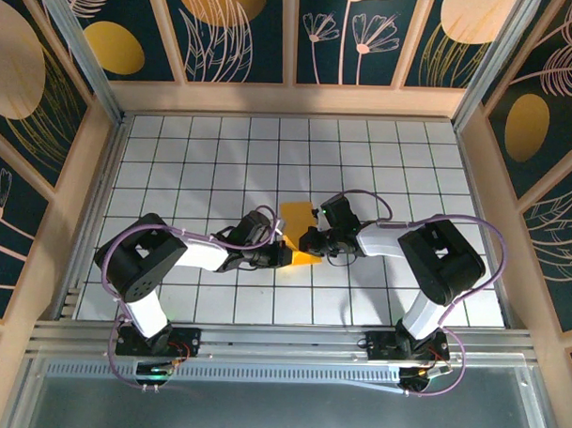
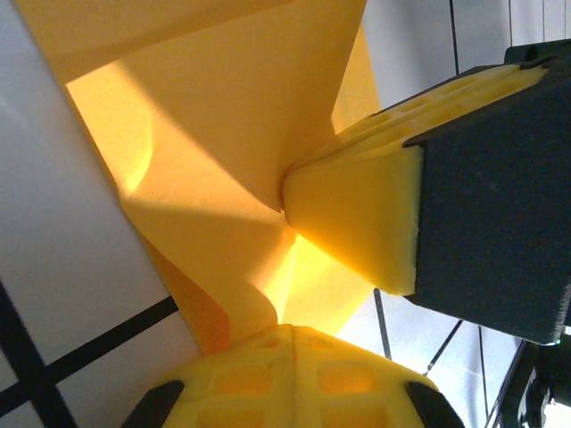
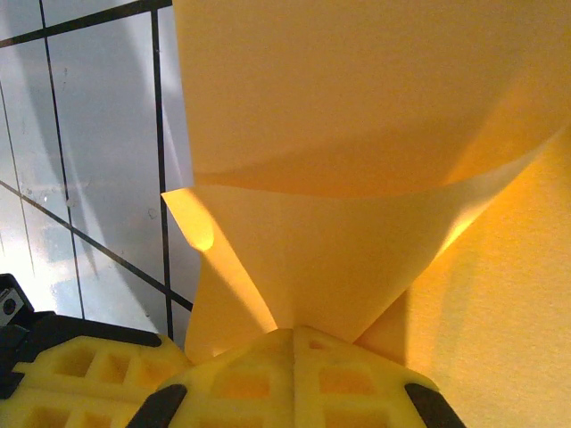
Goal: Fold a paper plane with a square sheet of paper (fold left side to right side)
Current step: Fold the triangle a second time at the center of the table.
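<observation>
The square sheet of paper (image 1: 293, 219) is orange-yellow, partly folded and lifted off the tiled table between the two arms. My left gripper (image 1: 281, 255) is shut on the sheet's near left part. In the left wrist view the jaws (image 2: 293, 328) meet with the paper (image 2: 223, 107) rising curled out of their seam. My right gripper (image 1: 309, 241) is shut on the sheet from the right. Its yellow fingers (image 2: 357, 214) pinch the paper just beyond my left jaws. In the right wrist view the closed jaws (image 3: 294, 332) hold folded layers of the paper (image 3: 357, 134).
The table (image 1: 222, 155) is white with a black grid and is walled by wooden frames with dark floral panels (image 1: 236, 29). Both arms reach inward from the near edge and their grippers nearly touch; a left finger (image 3: 71, 374) sits beside my right jaws.
</observation>
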Controlling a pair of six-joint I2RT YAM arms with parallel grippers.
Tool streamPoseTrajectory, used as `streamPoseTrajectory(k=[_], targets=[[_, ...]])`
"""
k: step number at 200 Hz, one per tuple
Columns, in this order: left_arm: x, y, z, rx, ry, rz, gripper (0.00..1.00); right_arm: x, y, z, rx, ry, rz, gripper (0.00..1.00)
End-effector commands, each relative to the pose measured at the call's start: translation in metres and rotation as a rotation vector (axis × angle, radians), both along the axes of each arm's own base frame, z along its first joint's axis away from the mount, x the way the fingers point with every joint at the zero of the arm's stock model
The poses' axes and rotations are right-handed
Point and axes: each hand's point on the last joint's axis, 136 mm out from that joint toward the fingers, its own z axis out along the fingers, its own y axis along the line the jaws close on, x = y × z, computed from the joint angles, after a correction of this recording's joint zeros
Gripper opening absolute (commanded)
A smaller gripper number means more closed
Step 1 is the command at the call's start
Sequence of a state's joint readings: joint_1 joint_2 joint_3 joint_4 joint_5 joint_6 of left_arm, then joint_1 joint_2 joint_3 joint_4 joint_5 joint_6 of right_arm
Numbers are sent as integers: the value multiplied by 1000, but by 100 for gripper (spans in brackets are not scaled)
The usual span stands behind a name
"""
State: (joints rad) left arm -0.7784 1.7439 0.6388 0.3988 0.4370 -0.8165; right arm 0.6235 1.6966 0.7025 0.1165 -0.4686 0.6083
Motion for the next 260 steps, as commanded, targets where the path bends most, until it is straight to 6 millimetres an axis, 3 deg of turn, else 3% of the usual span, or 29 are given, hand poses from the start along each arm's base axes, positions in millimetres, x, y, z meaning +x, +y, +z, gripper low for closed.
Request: streamPoseTrajectory(k=[1,88,139,163,222,260], targets=[[-1,1,-5,29,-3,-7,2,-14,-13,-26,-93,65,6,0],[-6,1,-13,44,9,-20,1,-9,-6,-16,-67,47,17,0],[-9,11,-25,116,8,-2,0,10,0,23,-11,-79,-2,0],[-9,15,-29,151,1,-1,0,12,1,29,6,-114,-8,0],[-9,15,-30,169,-1,0,0,10,8,13,13,-90,-4,0],[-10,19,-32,187,1,6,0,13,2,-1,-34,-89,-18,0]])
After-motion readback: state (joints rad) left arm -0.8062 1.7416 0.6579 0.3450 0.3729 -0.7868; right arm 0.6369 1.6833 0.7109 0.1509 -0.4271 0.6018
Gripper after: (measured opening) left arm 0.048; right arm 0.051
